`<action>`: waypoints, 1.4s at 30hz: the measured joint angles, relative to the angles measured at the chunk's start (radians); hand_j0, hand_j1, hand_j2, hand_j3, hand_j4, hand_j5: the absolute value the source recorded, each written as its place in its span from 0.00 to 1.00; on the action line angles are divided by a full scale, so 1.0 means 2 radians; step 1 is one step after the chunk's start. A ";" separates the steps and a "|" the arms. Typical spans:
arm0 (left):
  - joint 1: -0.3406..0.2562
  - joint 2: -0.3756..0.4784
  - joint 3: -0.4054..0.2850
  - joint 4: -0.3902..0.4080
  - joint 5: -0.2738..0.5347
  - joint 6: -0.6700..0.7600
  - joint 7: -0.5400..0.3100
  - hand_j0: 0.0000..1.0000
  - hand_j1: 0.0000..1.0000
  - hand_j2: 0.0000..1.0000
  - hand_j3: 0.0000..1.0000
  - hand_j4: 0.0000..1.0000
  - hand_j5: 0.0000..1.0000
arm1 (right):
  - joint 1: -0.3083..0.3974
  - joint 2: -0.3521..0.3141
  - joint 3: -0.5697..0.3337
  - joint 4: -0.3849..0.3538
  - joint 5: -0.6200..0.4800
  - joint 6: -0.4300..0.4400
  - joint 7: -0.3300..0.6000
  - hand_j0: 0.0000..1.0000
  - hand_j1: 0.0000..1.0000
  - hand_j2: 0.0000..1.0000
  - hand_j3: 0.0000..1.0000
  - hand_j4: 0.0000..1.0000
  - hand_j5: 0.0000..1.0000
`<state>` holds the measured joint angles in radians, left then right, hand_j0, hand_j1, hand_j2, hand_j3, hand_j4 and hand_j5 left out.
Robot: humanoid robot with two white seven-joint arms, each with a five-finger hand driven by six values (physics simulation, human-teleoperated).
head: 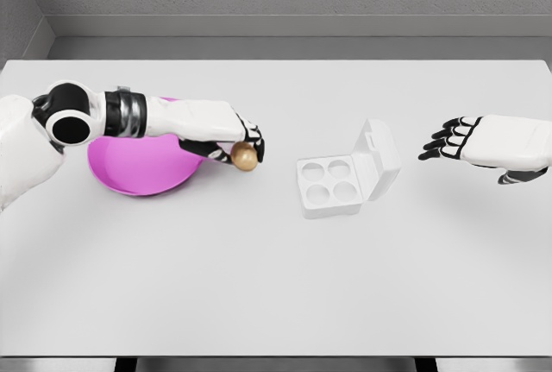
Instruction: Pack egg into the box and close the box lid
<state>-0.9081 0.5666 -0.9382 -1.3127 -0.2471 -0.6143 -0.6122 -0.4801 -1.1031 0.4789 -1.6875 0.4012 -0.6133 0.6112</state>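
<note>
A wide white table fills most of the room in front of the robot. On its left part sits a pink bowl, partly covered by the left arm reaching across it. Near the middle stands the white box, its lid tipped up and back on the right, four round cups bare. The right hand hovers off to the box's right, fingers loosely spread, holding nothing. The left hand curls around the golden-brown egg, just past the bowl's right rim.
</note>
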 measured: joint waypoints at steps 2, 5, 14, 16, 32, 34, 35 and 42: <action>0.000 -0.019 -0.001 0.000 -0.001 0.000 0.000 0.41 0.41 0.41 0.41 0.41 0.41 | 0.000 0.000 0.000 0.000 0.000 0.000 0.000 1.00 1.00 1.00 1.00 1.00 1.00; 0.000 -0.045 -0.001 0.000 -0.002 0.000 0.000 0.41 0.41 0.41 0.41 0.41 0.41 | 0.000 0.000 0.000 0.000 0.000 0.000 0.000 1.00 1.00 1.00 1.00 1.00 1.00; -0.001 -0.103 -0.002 0.004 -0.027 -0.001 0.000 0.41 0.41 0.41 0.41 0.41 0.41 | 0.000 0.000 0.000 0.000 0.000 0.000 0.000 1.00 1.00 1.00 1.00 1.00 1.00; -0.002 -0.117 -0.002 0.013 -0.039 0.000 0.000 0.41 0.41 0.41 0.41 0.41 0.41 | 0.000 0.000 0.000 0.000 0.000 0.000 0.000 1.00 1.00 1.00 1.00 1.00 1.00; -0.018 -0.164 -0.002 0.075 -0.100 0.043 0.000 0.41 0.41 0.41 0.41 0.41 0.41 | 0.000 0.000 0.000 0.000 0.000 0.000 0.000 1.00 1.00 1.00 1.00 1.00 1.00; -0.018 -0.170 -0.003 0.089 -0.102 0.053 0.000 0.41 0.41 0.41 0.41 0.41 0.41 | 0.000 0.000 0.000 0.000 0.000 0.000 0.000 1.00 1.00 1.00 1.00 1.00 1.00; -0.018 -0.173 -0.003 0.093 -0.102 0.058 0.000 0.41 0.41 0.41 0.41 0.41 0.41 | 0.000 0.000 0.000 0.000 0.000 0.000 0.000 1.00 1.00 1.00 1.00 1.00 1.00; -0.019 -0.195 -0.003 0.118 -0.120 0.093 0.015 0.41 0.41 0.41 0.41 0.41 0.41 | 0.000 0.000 0.000 0.000 0.000 0.000 0.000 1.00 1.00 1.00 1.00 1.00 1.00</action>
<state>-0.9465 0.1759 -0.9433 -1.0765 -0.4866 -0.4274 -0.5826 -0.4801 -1.1031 0.4788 -1.6874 0.4013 -0.6133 0.6112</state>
